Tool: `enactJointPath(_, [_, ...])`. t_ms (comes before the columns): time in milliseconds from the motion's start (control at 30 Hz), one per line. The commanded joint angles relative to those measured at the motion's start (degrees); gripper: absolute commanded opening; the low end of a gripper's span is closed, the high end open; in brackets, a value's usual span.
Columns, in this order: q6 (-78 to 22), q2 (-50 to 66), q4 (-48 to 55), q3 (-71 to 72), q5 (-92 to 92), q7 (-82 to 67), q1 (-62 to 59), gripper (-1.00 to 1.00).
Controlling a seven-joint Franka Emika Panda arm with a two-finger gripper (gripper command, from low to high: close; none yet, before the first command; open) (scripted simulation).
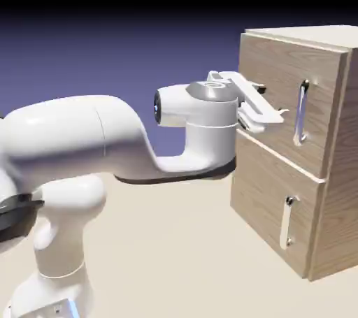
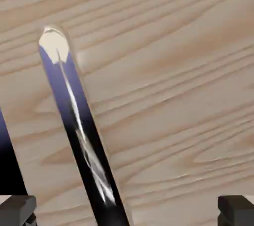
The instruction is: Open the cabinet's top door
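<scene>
Approach phase: white two-finger gripper (image 1: 269, 110) level in front of boxy light-wood-grain cabinet (image 1: 262, 170) at right of exterior view, just left of upper panel's bar. Fingers (image 2: 18, 209) spread wide apart, nothing between them.

Location of task item: larger light-wood top door (image 1: 276, 79) forming upper front of cabinet, shut flush, with long vertical silver bar handle (image 1: 302, 112) near its right edge. Smaller lower panel (image 1: 262, 201) with short silver handle (image 1: 287, 222) below; to be left alone.

Hand view: wood grain filling frame, bar handle (image 2: 79, 130) running diagonally, nearer left finger tip than right. No contact yet, as judged.

Recommended execution:
- Roll wrist until bar runs straight between both finger tips.
- Shift sideways to centre bar in the gap.
- Advance slowly until pads pass either side of bar, short of striking wood.
- Close firmly at mid-length of bar.
- Pull along an arc about the hinge, not straight back; hinge side not discernible, probably opposite handle.

Risk: off-centre closure likely to slip off polished bar.
</scene>
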Motion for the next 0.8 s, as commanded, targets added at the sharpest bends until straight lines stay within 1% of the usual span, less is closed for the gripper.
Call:
enactJointPath(0, [-0.19,-0.48,0.39,-1.06,-2.50,-1.07,0.94,0.00])
enactJointPath(133, [-0.91,-2.30,1.87,-5.10,-11.97,-5.13,4.49,0.00])
enactJointPath(167, [-0.91,-2.30,1.87,-5.10,-11.97,-5.13,4.49,0.00])
enactJointPath(333, [-2.02,-0.38,9.79,-9.88,-12.80,-5.13,14.36,0.00])
enactJointPath(367, [-2.02,-0.38,9.79,-9.88,-12.80,-5.13,14.36,-1.00])
enactJointPath(400, [-2.02,-0.38,9.79,-9.88,-12.80,-5.13,14.36,-1.00])
enactJointPath(600, [-7.81,9.25,1.07,-1.43,-13.49,8.02,1.98,-1.00])
enactJointPath(767, [-9.56,16.60,-2.99,7.31,-13.58,18.18,-8.40,-1.00])
